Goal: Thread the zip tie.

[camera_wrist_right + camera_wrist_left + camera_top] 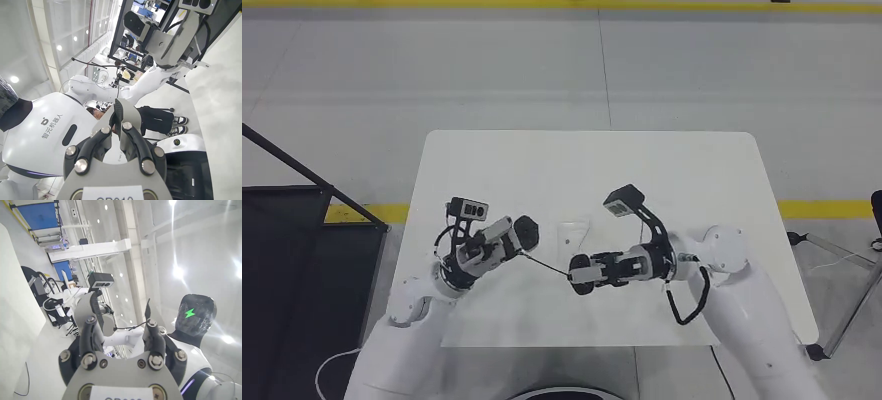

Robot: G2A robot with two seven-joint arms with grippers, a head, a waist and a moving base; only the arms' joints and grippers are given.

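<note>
A thin black zip tie (548,264) hangs in the air above the white table (692,180), between the two grippers. My right gripper (578,274) is shut on one end of it. In the right wrist view the zip tie (118,79) rises out of the shut fingertips (118,111), then bends sideways to its small head. My left gripper (525,238) is a short way to the left at about the same height. It (117,308) stands open with its fingers wide apart. The zip tie's free end (130,326) crosses the gap between them without being gripped.
A small white object (570,236) lies on the table just behind the two grippers. A black-framed stand (287,250) is off the table's left edge. The far half of the table is bare.
</note>
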